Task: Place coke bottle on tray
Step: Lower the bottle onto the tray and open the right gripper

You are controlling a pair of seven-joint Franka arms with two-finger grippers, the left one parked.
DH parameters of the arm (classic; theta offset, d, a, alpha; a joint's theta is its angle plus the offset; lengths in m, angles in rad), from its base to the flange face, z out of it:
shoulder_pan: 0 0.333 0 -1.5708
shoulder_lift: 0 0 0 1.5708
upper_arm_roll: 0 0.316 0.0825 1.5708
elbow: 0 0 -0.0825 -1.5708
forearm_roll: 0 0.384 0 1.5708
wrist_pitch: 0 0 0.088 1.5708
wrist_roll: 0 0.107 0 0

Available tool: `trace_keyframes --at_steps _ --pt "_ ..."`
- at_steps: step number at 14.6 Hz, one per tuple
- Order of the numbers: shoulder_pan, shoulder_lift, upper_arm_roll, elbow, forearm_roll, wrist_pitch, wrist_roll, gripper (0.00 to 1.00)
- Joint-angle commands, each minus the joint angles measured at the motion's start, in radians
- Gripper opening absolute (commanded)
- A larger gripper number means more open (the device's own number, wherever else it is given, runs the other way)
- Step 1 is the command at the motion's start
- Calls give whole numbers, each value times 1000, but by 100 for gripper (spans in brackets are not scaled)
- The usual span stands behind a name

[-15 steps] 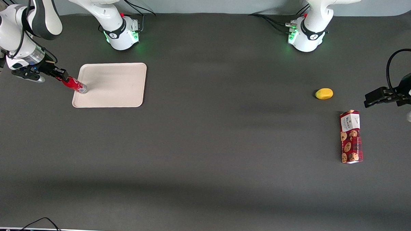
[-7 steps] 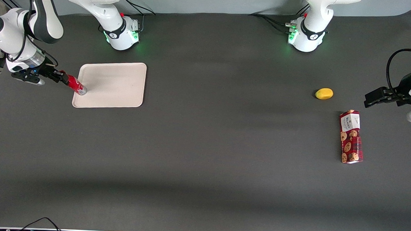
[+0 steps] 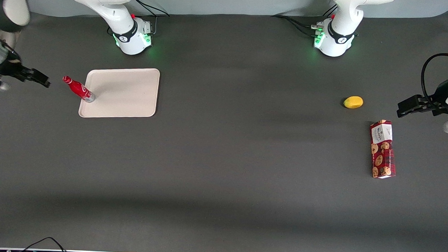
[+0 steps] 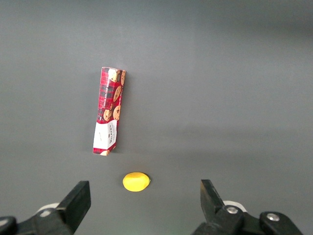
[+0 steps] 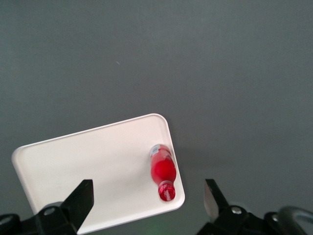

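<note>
**Coke bottle standing by one short side of the tray, gripper clear of it**

Seen from the front, a dark grey table carries a few things. At the working arm's end, the right arm's gripper hangs above the table just off the tray's edge. Its two fingers are spread apart and hold nothing. There is a clear gap between it and the bottle.

Next comes the coke bottle, a small slim red bottle with a red cap. It stands upright on its silvery base inside the tray, a flat cream-white rectangle with a low rim. The wrist camera looks down on the cap and shows the bottle near the middle of one short side, close to the rim. The rest of the tray is bare.

Well apart, toward the parked arm's end, lie a small yellow fruit and, nearer the front camera, a red cookie box on its side.

The task looks done. The risk now is a topple. The bottle is tall for its narrow base and sits close to the short edge. A brush from the arm or a jolt to the tray could tip it over the rim onto the table.
</note>
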Motion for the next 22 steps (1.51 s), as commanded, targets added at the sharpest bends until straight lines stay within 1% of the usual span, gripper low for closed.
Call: trace_keyframes --at_steps 1,3,4,5,7,9,11,13,14,16,22 --pt "36 85 -7 293 86 -213 17 100" --pt "62 152 -6 438 199 -264 19 100" --pt "81 194 5 497 212 -265 20 100" --pt "92 249 31 556 208 -265 20 100" --pt "94 347 45 660 212 -265 20 100" --pt "95 421 46 703 215 -255 17 100" --pt "95 435 60 699 218 -243 16 100" --pt "95 408 65 640 226 -223 17 100" --pt "106 366 72 560 229 -179 19 100" --pt "123 242 73 353 229 -34 51 100" --pt "123 252 68 394 228 -54 58 100"
